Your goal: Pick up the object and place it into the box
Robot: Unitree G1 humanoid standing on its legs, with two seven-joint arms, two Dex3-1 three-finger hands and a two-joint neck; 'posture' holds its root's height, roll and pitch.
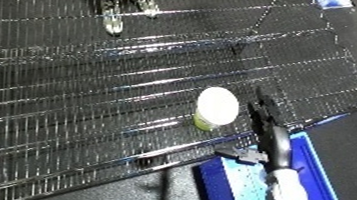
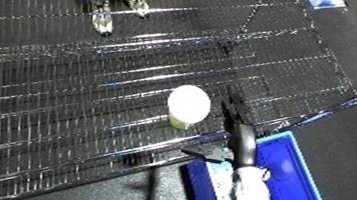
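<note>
— Where is the jar (image 1: 216, 108)?
— Upright on the wire surface (image 1: 87, 82), just left of the right robot hand (image 1: 267, 124), whose fingers are straight, holding nothing; blue bin (image 1: 317, 171) near

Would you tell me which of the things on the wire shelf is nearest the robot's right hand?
The white-lidded jar, just left of the right hand. A person's shoes are far off at the shelf's far edge.
</note>
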